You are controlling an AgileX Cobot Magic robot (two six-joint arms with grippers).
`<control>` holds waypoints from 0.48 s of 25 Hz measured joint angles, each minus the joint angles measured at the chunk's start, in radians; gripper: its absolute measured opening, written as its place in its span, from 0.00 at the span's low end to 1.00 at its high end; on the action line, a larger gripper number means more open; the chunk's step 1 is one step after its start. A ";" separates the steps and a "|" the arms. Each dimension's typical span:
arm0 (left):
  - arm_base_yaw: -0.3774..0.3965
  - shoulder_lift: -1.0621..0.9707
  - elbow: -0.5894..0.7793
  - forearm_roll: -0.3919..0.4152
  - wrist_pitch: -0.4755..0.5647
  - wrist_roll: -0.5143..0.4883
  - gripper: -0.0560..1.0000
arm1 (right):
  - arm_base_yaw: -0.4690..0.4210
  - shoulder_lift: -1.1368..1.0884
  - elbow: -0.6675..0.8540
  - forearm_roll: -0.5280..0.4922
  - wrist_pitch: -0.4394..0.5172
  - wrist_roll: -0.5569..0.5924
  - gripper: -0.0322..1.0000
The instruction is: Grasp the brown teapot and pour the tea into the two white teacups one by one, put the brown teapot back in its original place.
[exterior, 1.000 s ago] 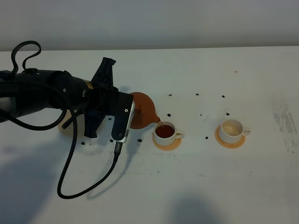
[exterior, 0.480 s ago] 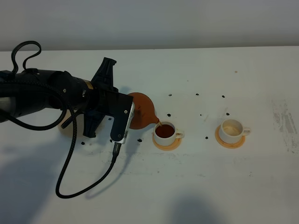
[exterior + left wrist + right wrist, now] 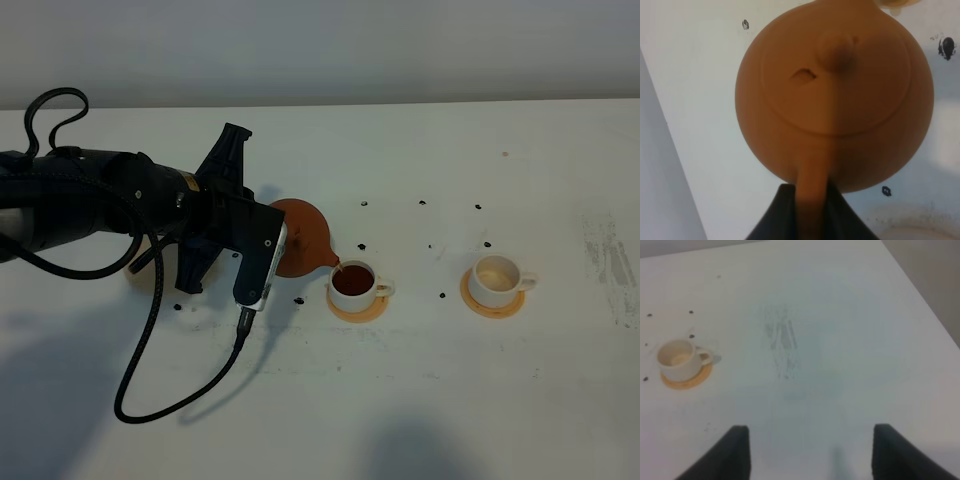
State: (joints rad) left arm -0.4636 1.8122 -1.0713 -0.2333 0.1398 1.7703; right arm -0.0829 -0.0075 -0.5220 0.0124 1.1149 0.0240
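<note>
The left hand [image 3: 278, 243] is clamped on the loop handle of the brown teapot [image 3: 306, 234], holding it tilted just beyond its fingertips. The spout dips over the rim of the first white teacup [image 3: 353, 283], which holds dark tea on an orange coaster [image 3: 357, 310]. The second white teacup [image 3: 495, 278], pale inside, stands farther out past the first, while the right hand [image 3: 815, 455] hangs over the desk [image 3: 400, 400] with its fingers apart, well away from that cup.

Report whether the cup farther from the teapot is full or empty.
Empty: the far teacup shows its pale inner bottom, while the near teacup holds dark tea.
</note>
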 joint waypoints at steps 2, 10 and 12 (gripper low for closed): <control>0.000 0.000 0.000 0.000 -0.001 0.002 0.12 | 0.000 0.000 0.000 0.000 0.000 0.000 0.53; 0.000 0.000 0.000 0.001 -0.010 0.023 0.12 | 0.000 0.000 0.000 0.000 0.000 0.000 0.53; 0.000 0.000 0.000 0.001 -0.018 0.024 0.12 | 0.000 0.000 0.000 0.000 0.000 0.000 0.53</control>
State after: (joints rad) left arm -0.4636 1.8122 -1.0713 -0.2321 0.1222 1.7945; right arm -0.0829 -0.0075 -0.5220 0.0124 1.1149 0.0240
